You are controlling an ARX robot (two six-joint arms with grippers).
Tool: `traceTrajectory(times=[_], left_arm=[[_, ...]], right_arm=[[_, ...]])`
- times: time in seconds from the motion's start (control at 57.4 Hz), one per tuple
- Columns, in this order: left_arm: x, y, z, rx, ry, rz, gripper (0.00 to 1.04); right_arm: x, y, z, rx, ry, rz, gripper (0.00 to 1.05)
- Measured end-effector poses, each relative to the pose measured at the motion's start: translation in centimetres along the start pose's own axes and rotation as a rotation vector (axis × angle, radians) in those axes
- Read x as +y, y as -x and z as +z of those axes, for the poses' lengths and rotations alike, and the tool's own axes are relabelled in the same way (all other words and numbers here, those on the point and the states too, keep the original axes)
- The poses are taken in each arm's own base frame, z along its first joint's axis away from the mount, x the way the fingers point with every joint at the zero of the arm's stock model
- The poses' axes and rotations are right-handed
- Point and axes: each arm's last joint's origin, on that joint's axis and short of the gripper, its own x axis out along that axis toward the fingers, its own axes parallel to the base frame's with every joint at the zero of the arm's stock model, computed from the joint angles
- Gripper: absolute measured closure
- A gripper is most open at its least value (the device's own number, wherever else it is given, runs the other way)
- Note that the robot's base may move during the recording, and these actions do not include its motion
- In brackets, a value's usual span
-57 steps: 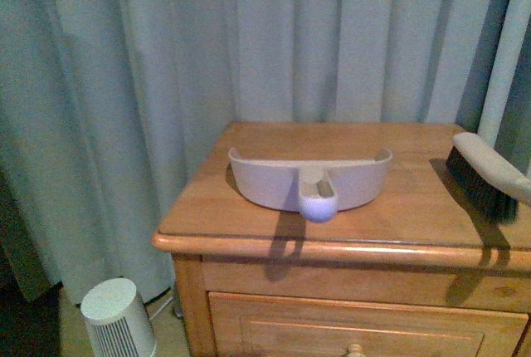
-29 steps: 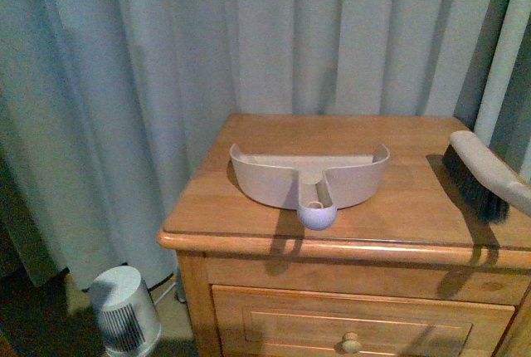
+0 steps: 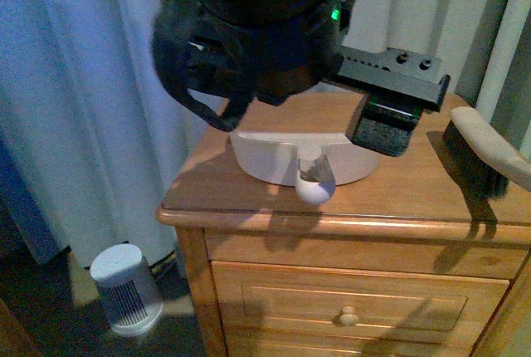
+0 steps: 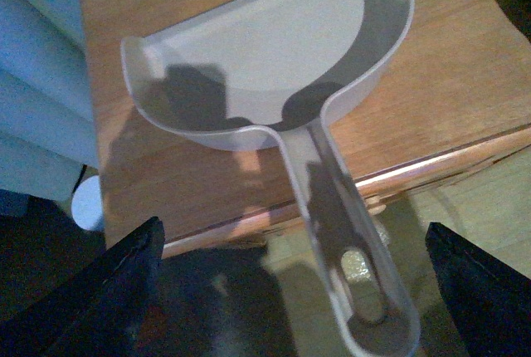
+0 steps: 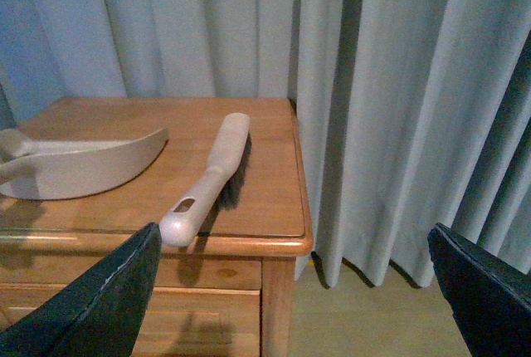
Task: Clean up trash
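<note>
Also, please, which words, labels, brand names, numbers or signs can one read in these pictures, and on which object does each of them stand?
None: no readable text shows in any view.
The dustpan, the brush, the wooden nightstand and the small white appliance on the floor show no letters or numbers.
The green light on the dark arm is only a lamp, not a sign.

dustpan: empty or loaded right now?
Empty. In the left wrist view the dustpan lies flat on the cabinet top with its pan bare: only shadows, nothing lying in it.
</note>
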Motion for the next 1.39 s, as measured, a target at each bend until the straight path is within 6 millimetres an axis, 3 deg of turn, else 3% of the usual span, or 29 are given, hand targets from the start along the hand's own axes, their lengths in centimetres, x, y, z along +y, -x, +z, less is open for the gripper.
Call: traceTrajectory(times=[0.314, 0.732, 1.115, 1.393], left_arm=[[-1.0, -2.5, 1.1, 0.033, 0.059, 0.019, 0.08], [-0.7, -6.4, -0.3, 0.105, 0.076, 0.100, 0.08], [0.0, -7.2, -0.7, 0.123, 0.082, 0.126, 0.08], [-0.2, -7.2, -0.8, 0.133, 0.083, 0.104, 0.51]], right_arm=[[0.0, 0.0, 0.0, 0.000, 0.000, 0.000, 0.07], [0.0, 0.0, 0.0, 0.000, 0.000, 0.000, 0.07], [0.0, 0.0, 0.0, 0.000, 0.000, 0.000, 0.07], [0.0, 0.0, 0.0, 0.000, 0.000, 0.000, 0.07]])
